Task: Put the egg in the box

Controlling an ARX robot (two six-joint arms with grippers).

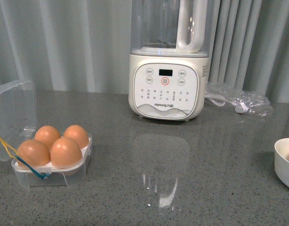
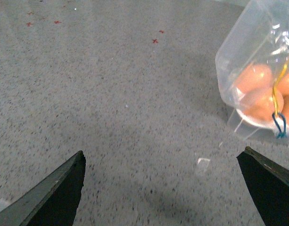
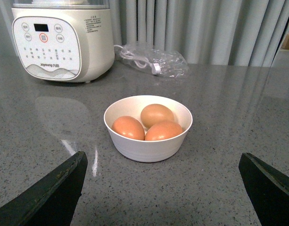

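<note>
The clear egg box [image 1: 50, 169] stands at the front left of the counter with its lid [image 1: 12, 113] open and upright. Brown eggs [image 1: 65, 151] fill all of its white cells; blue and yellow elastic loops [image 1: 38, 173] hang at its front. The box also shows in the left wrist view [image 2: 257, 94]. My left gripper [image 2: 161, 188] is open and empty over bare counter beside the box. My right gripper [image 3: 163, 190] is open and empty, short of a round white bowl [image 3: 148, 141] holding three brown eggs [image 3: 156, 115]. Neither gripper shows in the front view.
A cream blender [image 1: 166, 89] with a clear jug stands at the back centre. A crumpled clear bag with a white cable [image 1: 238, 101] lies to its right. The white bowl's edge [image 1: 284, 162] shows at the far right. Grey curtains hang behind the counter.
</note>
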